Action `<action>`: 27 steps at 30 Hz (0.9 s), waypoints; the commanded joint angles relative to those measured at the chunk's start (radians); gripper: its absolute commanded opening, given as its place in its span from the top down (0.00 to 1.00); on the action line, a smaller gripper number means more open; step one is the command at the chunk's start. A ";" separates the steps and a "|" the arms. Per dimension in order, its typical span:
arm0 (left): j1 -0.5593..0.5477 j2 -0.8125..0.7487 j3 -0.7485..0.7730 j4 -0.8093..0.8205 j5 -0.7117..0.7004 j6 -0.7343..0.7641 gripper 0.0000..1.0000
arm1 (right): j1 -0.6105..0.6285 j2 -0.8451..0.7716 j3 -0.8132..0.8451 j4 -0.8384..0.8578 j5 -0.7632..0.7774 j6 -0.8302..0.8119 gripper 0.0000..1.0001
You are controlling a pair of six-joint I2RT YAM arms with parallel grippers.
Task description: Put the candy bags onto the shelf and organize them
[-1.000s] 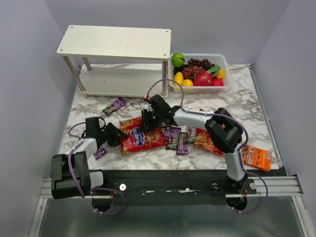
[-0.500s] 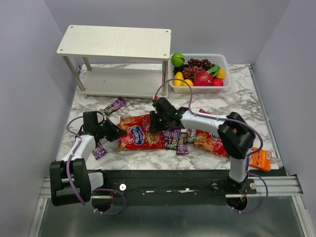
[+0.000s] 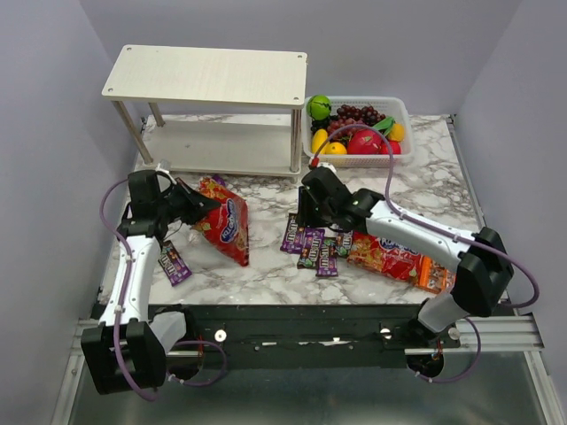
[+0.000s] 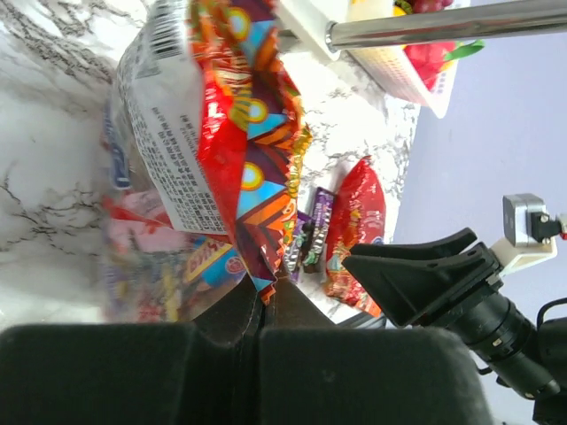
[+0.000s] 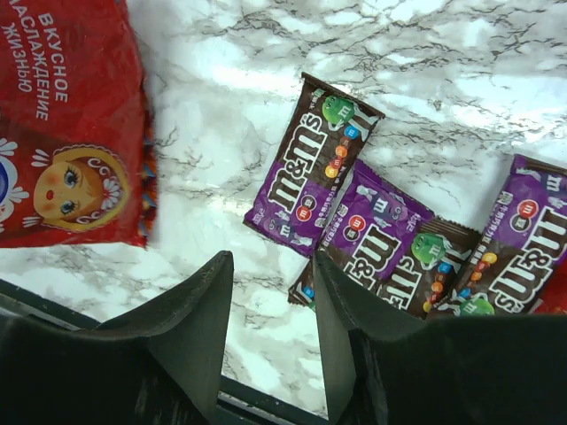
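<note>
While one red candy bag [image 3: 223, 228] hangs tilted at 6 o'clock of the shelf [image 3: 213, 75], left jaws clamped on its edge, the carry appears in hand; the next move calls for lifting toward 12 o'clock onto a board. Right jaws stand apart, empty, above the small packets [image 5: 306, 168].

White marble-pattern worktop [image 3: 443, 177], grey veining. At 1 o'clock on it: white slotted plastic basket [image 3: 363, 161], filled with fruit. Inside, a green fruit [image 3: 319, 107] at 10 o'clock, dark grapes [image 3: 356, 115] at 12 o'clock, a large red fruit [image 3: 364, 140] near centre, yellow fruits at 3 and 8 o'clock. Black rail [image 3: 292, 323] runs along the worktop's 6 o'clock edge. Plain lilac-grey walls surround.
</note>
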 commanded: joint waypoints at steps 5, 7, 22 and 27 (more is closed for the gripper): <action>0.004 -0.053 0.204 -0.040 0.120 -0.060 1.00 | -0.017 -0.117 -0.015 -0.101 0.060 0.022 0.49; 0.004 -0.048 0.254 -0.037 0.120 -0.066 1.00 | -0.022 -0.143 -0.012 -0.116 0.064 0.019 0.49; 0.004 0.168 0.823 0.080 0.212 -0.224 1.00 | -0.054 -0.197 0.040 -0.174 0.112 -0.033 0.48; 0.005 0.278 1.009 0.205 0.218 -0.359 1.00 | -0.072 -0.189 0.060 -0.177 0.121 -0.047 0.48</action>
